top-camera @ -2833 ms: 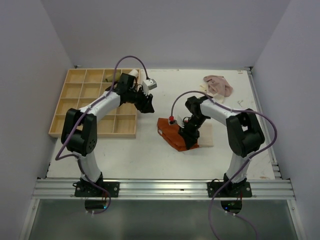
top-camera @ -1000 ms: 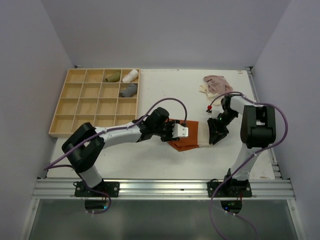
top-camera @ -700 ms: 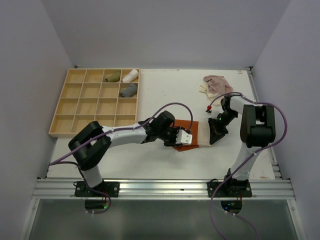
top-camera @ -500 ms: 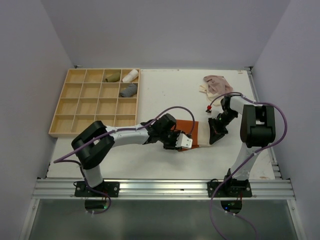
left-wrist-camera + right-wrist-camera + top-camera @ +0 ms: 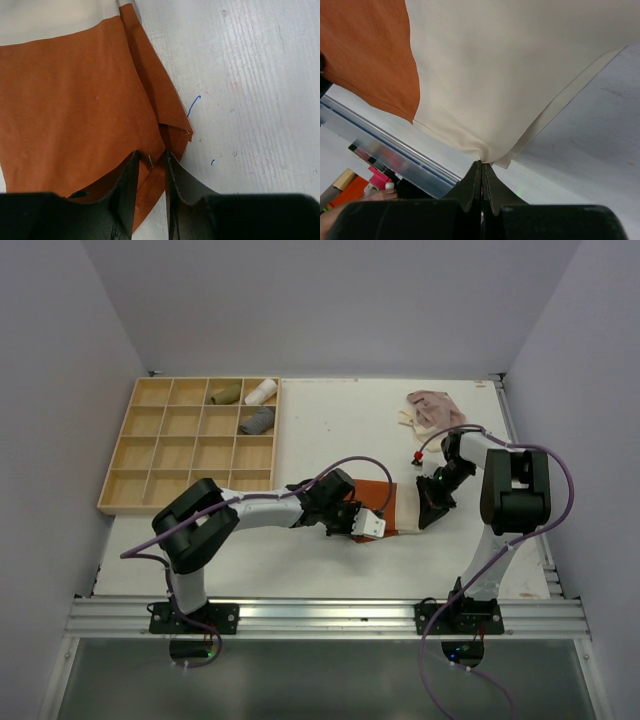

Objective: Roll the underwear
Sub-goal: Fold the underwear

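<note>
The rust-orange underwear [image 5: 376, 492] with its cream band [image 5: 405, 508] lies flat at mid-table. My left gripper [image 5: 352, 528] is at its near left corner. In the left wrist view the orange cloth [image 5: 75, 110] fills the left side, and my left gripper [image 5: 150, 159] has its jaws narrowly apart astride a folded edge, not pinching it. My right gripper [image 5: 426, 520] is at the band's right end; in the right wrist view my right gripper [image 5: 481, 164] is shut on a bunched corner of the cream band [image 5: 510, 75]. A pale pink underwear [image 5: 435, 410] lies crumpled at the far right.
A wooden compartment tray [image 5: 150, 455] stands at the far left, holding an olive roll [image 5: 225, 393], a white roll [image 5: 262, 391] and a grey roll [image 5: 257, 420]. A metal rail [image 5: 320, 617] runs along the near table edge. Small pen marks [image 5: 194, 104] dot the white tabletop.
My left gripper slid toward the near left corner of the orange underwear and its jaws narrowed around the edge. My right gripper moved to the cream band's corner and closed on it.
</note>
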Robot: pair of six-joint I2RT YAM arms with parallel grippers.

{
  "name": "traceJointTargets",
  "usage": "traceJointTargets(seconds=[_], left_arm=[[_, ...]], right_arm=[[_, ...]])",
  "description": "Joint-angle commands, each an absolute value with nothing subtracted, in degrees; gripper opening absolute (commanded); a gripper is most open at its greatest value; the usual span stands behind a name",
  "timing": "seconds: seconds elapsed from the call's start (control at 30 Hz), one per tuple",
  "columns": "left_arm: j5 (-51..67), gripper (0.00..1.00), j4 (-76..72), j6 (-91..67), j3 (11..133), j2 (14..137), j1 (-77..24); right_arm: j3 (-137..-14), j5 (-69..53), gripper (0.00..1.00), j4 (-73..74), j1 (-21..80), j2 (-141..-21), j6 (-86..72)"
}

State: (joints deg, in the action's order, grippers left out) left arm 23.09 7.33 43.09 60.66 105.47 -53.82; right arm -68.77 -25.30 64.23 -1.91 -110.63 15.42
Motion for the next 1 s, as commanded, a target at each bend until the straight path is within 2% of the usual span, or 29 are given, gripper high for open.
traceJointTargets(seconds=[0.0,0.17,0.3,0.5,0.63,0.97], left_arm=[[23.2,0.29,5.4,43.9,62.8,105.3,-54.2],[23.8,0.37,5.7,44.1,62.7,104.6,-54.2],[23.9,0.35,5.5,44.3,62.7,104.4,-54.3],[24.3,0.12,5.6,44.3,63.4,104.9,-54.2],[24.9,0.01,6.2,44.5,63.8,104.2,-54.2],[27.6,0.00,8.8,43.4,64.9,101.3,-54.2]], right_arm=[[-70.2,-27.0,0.00,65.2,-1.9,-110.8,15.5],[-70.8,-27.2,0.00,65.5,-1.9,-111.4,15.6],[-70.9,-27.2,0.00,65.6,-1.9,-111.6,15.5],[-71.6,-26.8,0.00,66.0,-1.9,-111.5,15.6],[-73.0,-27.1,0.00,66.7,-1.9,-111.4,15.9],[-75.2,-24.5,0.00,69.5,-2.9,-109.6,17.8]])
